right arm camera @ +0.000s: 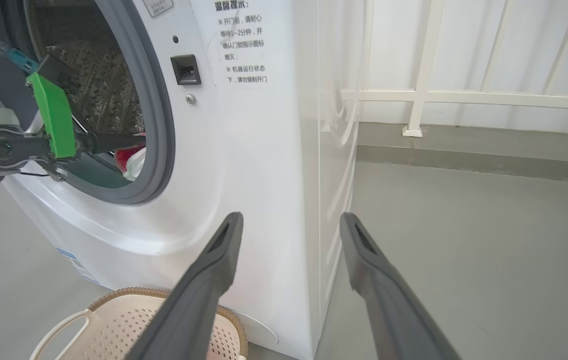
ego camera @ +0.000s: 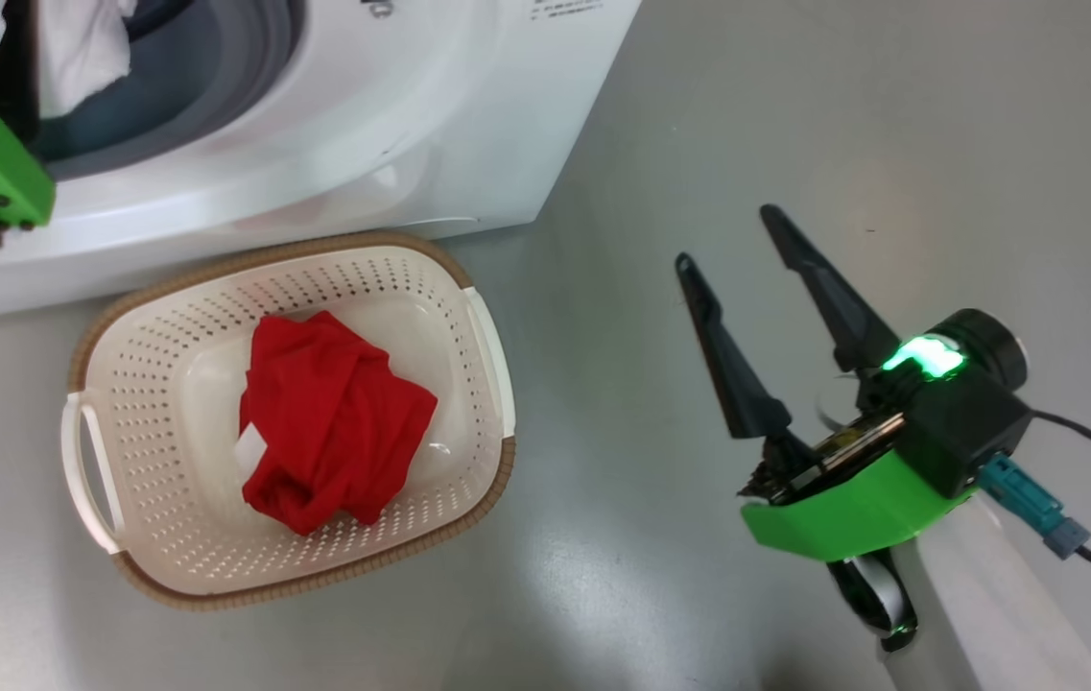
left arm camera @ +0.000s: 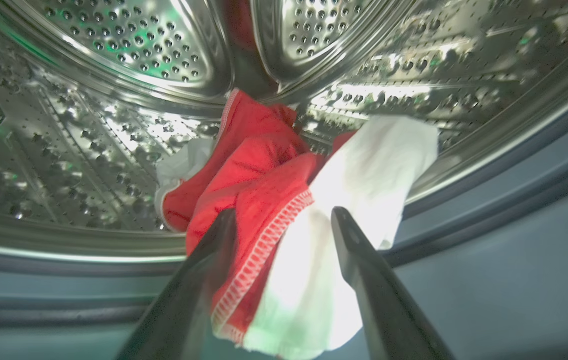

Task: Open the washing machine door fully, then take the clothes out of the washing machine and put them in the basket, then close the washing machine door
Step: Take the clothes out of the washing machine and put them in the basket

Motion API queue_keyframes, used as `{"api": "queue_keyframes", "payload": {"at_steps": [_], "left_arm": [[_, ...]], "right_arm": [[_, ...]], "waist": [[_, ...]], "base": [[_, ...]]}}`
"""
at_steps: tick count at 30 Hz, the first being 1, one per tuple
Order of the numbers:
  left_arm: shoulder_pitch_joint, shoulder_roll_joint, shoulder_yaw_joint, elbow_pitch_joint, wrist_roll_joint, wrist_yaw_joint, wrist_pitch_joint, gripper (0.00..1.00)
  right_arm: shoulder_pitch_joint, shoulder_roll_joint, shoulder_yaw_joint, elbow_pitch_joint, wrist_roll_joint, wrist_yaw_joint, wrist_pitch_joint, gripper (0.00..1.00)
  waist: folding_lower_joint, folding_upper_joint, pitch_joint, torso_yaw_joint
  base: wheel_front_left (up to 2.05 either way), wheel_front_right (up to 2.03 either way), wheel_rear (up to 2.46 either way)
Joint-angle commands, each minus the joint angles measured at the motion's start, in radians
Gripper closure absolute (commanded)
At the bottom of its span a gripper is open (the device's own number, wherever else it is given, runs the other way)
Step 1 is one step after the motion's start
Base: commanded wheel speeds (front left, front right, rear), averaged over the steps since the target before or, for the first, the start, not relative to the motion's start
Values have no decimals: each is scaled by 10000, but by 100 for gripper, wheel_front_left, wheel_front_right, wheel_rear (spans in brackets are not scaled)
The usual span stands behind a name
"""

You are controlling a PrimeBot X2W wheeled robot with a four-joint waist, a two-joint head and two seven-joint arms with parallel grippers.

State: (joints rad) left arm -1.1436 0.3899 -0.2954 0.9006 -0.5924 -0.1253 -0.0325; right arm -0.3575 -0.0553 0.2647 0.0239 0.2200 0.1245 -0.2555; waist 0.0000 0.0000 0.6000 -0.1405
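Reaching into the washing machine drum (left arm camera: 139,45), the left gripper (left arm camera: 284,212) straddles the red-and-white clothes (left arm camera: 264,170) with fingers spread wide, unclamped, while the right gripper (ego camera: 725,235) hangs open and empty near the basket (ego camera: 171,317) holding one red garment (ego camera: 334,422).

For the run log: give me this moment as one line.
stage: unloading | left end effector: open, straddling red-and-white garment in drum | right end effector: open, empty | basket: one red garment inside
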Motion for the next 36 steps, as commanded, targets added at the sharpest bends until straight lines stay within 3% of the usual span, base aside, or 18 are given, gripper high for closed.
{"api": "queue_keyframes", "payload": {"at_steps": [1, 12, 13, 15, 20, 28, 36], "left_arm": [[-268, 577, 150, -69, 62, -53, 108, 0], [-1002, 626, -548, 1319, 514, 147, 1475, 0], [-1019, 606, -581, 1392, 527, 152, 1484, 51], [-1045, 587, -693, 1511, 610, 156, 1476, 100], [-1066, 467, -715, 1613, 594, 170, 939, 100], [-709, 190, -458, 1298, 178, 52, -935, 100], [137, 37, -56, 305, -507, -39, -2201, 100]], "right_arm": [[-51, 51, 250, -224, 82, 62, -63, 0], [-35, 51, 468, -171, 186, 62, -63, 0], [-31, 51, 476, -162, 194, 62, -63, 0], [-25, 51, 475, -148, 207, 62, -63, 0], [-20, 51, 435, -131, 201, 62, -63, 0], [-70, 51, 378, -48, 246, 62, -63, 0], [-56, 51, 303, 0, 232, 62, -63, 0]], "waist": [[0, 0, -23, -35], [0, 0, -11, -258], [0, 0, -9, -270], [0, 0, 2, -278], [0, 0, 12, -220], [0, 0, -64, -43], [0, 0, -297, 210]], "base": [[0, 0, 0], [0, 0, 0], [0, 0, 0], [0, 0, 0], [0, 0, 0], [0, 0, 0], [0, 0, 0]]}}
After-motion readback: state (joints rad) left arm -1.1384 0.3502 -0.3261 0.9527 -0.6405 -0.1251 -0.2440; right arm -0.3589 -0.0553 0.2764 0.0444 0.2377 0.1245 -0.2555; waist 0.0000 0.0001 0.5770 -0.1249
